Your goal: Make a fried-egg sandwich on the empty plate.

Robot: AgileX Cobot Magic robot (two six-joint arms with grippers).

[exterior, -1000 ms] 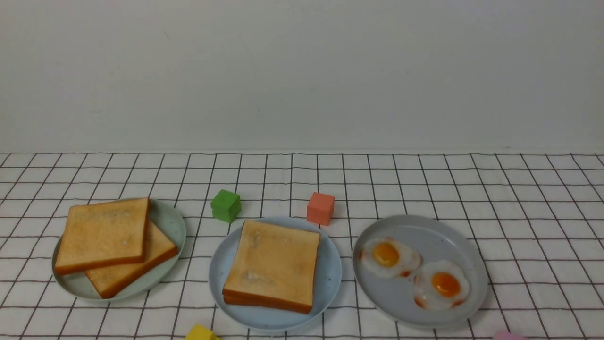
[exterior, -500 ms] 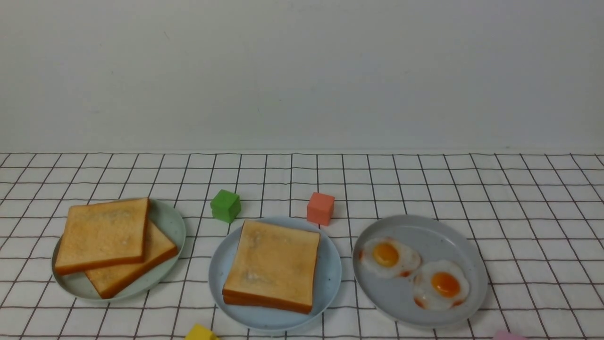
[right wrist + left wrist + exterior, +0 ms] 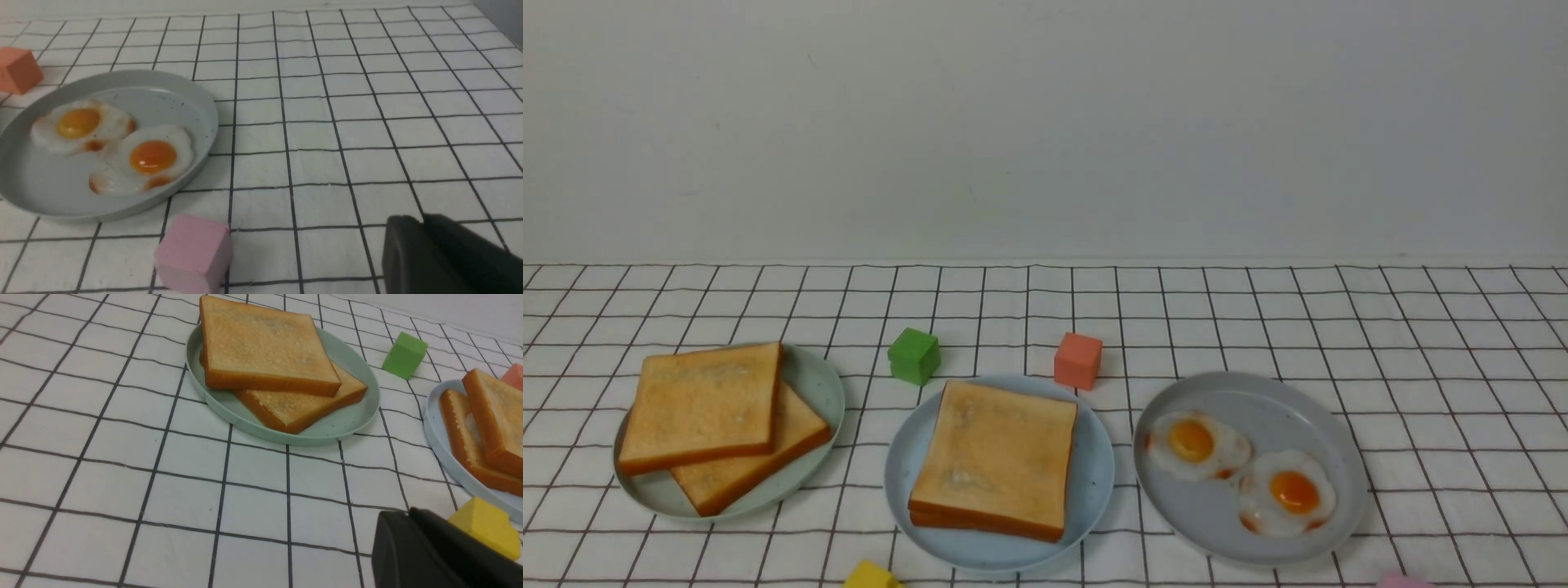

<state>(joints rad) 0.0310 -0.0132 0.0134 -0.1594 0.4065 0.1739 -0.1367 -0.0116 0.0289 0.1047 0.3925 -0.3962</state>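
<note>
Seemingly nothing has shifted: sandwich (image 3: 992, 457) on light-blue plate (image 3: 1094, 482); whether left claw (image 3: 429, 551) or right claw (image 3: 441, 257) is spread, I cannot tell.

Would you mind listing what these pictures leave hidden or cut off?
- Sandwich filling: front view, top toast covers it; left wrist view shows only a white sliver.
- Yellow cube: front view, bottom edge cuts it.
- Pink cube: front view, same edge.
- Left gripper and right gripper: wrist views, frame corner cuts them; absent from front view.
</note>
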